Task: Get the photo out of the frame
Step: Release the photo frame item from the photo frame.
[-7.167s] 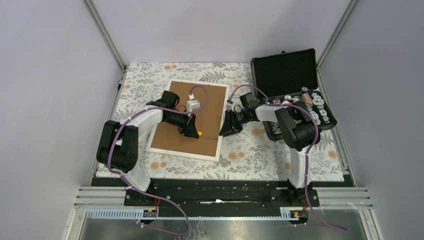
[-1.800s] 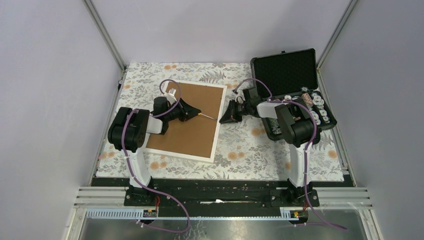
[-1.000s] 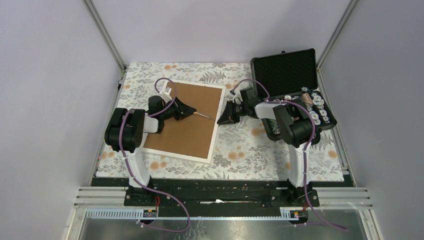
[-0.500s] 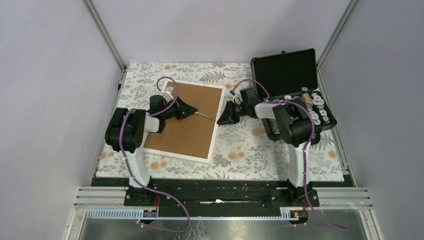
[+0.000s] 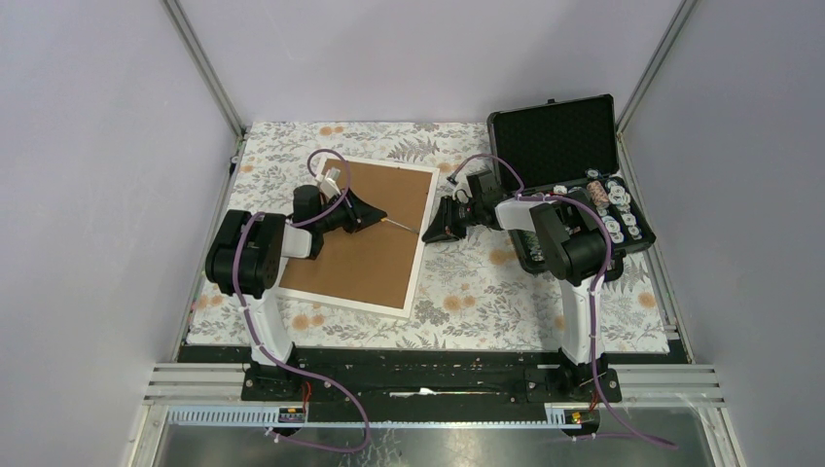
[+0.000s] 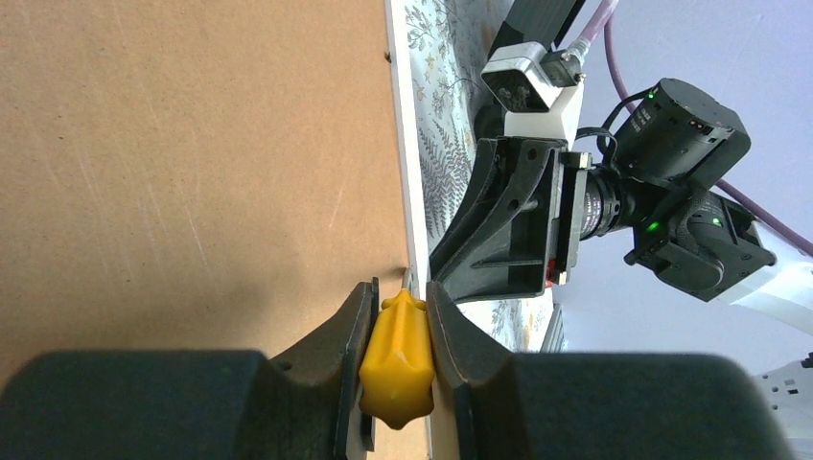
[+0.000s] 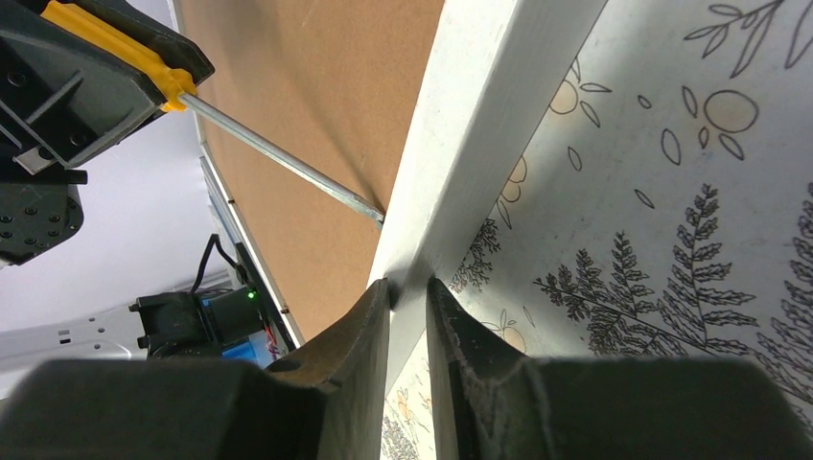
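- The left gripper (image 6: 400, 295) has its fingers slightly parted, clamped on the yellow handle of a steel-shafted screwdriver (image 6: 395, 364).
- The large white-bordered rectangular frame (image 5: 375, 263) lies left of centre on the floral tablecloth (image 5: 486, 292), brown fibreboard back up. The photo is hidden. The screwdriver tip meets the frame's right rim.
- The right gripper (image 7: 407, 287) pinches that rim between nearly closed fingers.

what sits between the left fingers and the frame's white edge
A screwdriver: its yellow handle is pinched in the left fingers and its metal shaft spans the backing to the frame's white edge, seen in the right wrist view.
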You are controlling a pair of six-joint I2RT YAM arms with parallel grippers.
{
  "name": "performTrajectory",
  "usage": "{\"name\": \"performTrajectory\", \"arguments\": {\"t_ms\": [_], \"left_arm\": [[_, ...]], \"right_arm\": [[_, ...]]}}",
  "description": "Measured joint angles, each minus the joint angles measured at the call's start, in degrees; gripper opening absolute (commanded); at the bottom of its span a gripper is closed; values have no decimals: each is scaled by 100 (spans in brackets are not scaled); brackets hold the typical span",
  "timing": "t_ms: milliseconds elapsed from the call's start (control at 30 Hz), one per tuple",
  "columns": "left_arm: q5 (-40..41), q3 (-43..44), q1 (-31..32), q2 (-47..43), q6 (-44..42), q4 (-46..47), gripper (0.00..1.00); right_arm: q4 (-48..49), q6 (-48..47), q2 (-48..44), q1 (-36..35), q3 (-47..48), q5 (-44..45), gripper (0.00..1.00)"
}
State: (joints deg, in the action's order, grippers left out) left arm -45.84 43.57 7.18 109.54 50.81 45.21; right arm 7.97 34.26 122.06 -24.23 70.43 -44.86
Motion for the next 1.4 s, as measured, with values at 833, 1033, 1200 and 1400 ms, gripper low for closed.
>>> {"name": "performTrajectory", "arguments": {"t_ms": [833,1033,1200,1400], "left_arm": [[957,229,876,-1174,-1985,-1478,0],[1589,514,1390,-1648,-3204,-2549,0],[2120,616,1788,-1939,-3987,-3108,0],[2002,649,1554,-1860,-3517,-3117,0]], "right_arm": [[-605,125,216,13,424,-90,26],[-616,127,219,13,431,-90,26],[-614,151,234,11,431,-122,27],[-597,162,245,-4,431,-157,27]]}}
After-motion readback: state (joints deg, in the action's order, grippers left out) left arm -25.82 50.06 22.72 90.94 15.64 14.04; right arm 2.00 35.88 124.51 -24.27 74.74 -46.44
